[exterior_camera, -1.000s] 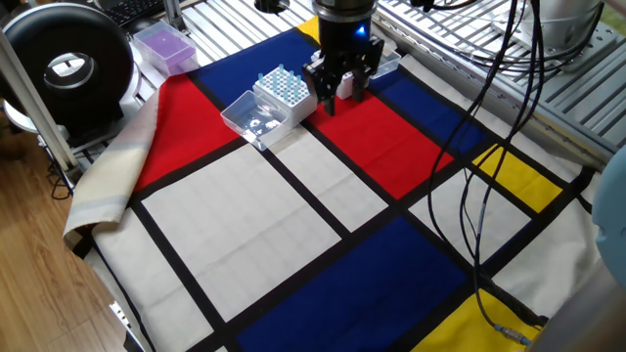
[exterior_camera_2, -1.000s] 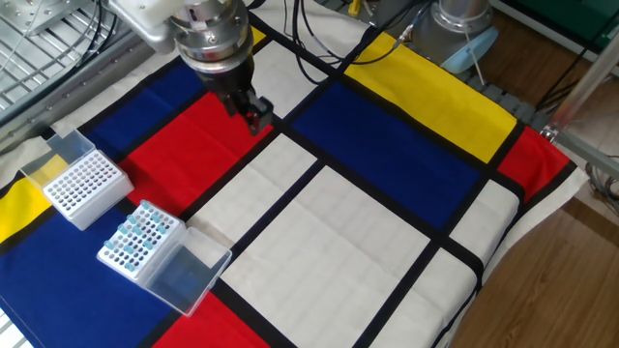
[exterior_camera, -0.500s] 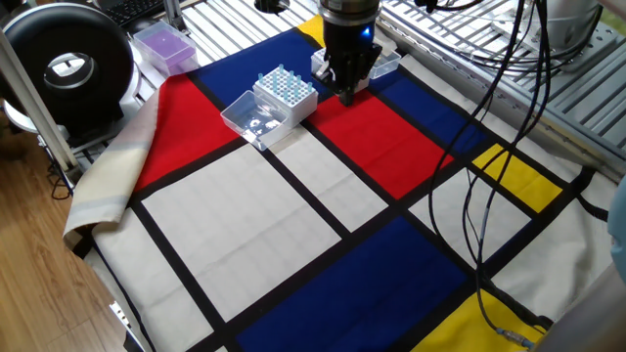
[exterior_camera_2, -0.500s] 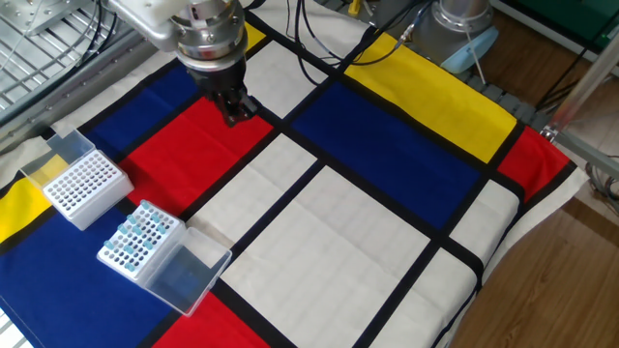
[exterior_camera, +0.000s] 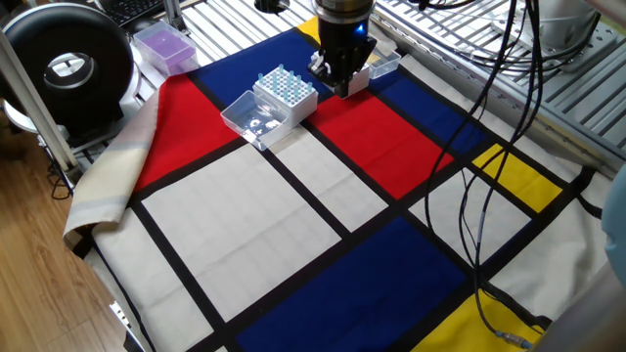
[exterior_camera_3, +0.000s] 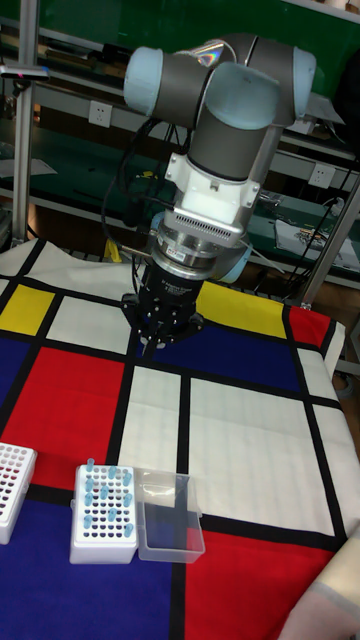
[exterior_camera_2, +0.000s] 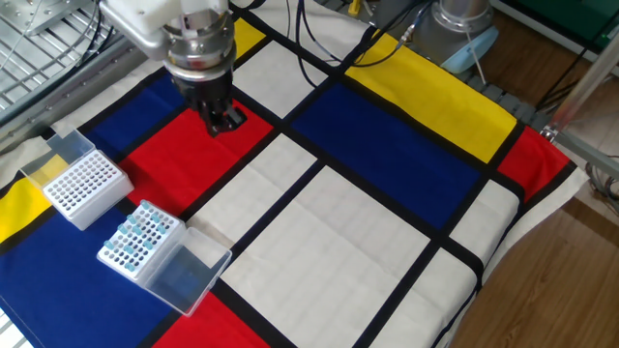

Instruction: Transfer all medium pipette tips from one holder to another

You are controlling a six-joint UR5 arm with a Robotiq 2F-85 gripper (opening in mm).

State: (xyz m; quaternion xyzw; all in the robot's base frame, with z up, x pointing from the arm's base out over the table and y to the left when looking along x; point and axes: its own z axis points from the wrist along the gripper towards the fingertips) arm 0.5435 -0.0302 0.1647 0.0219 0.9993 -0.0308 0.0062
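Observation:
Several pale-blue medium pipette tips stand upright in a white holder with its clear lid folded open. A second white holder with bare holes sits beside it; in one fixed view the arm mostly hides it. My gripper hangs well above the red patch, apart from both holders, pointing down. Its fingers are partly open, and I see nothing between them.
The checked cloth covers the table. A purple box and a round black device stand past the cloth's far left corner. Black cables hang at the right. Metal racks border the back.
The fingers stood wide apart a second ago and have partly closed. The gripper has shifted a little across the red patch toward the holders.

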